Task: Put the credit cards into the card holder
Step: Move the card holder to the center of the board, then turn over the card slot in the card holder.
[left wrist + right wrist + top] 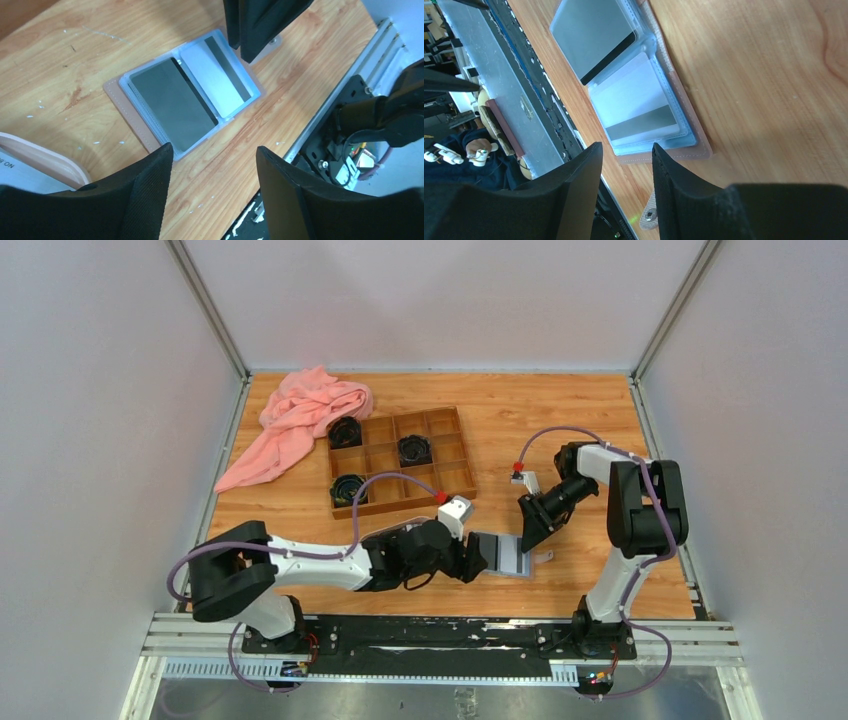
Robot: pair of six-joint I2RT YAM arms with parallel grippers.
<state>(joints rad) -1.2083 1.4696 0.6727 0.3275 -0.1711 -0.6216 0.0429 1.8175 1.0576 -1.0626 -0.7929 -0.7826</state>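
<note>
Lying open on the worktop (560,420), the card holder (131,107) rests just ahead of the left hand (215,155) and under the right hand (626,150), both released and empty. Its sleeves hold a dark card (172,102) and a white card (220,75).

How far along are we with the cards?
Done: a dark card and a white striped card sit in the sleeves of the open card holder. In hand: nothing; the left claw and right claw hover by it, both open and empty. Left: no loose card shows in these views, so perhaps only seating them fully.
</note>
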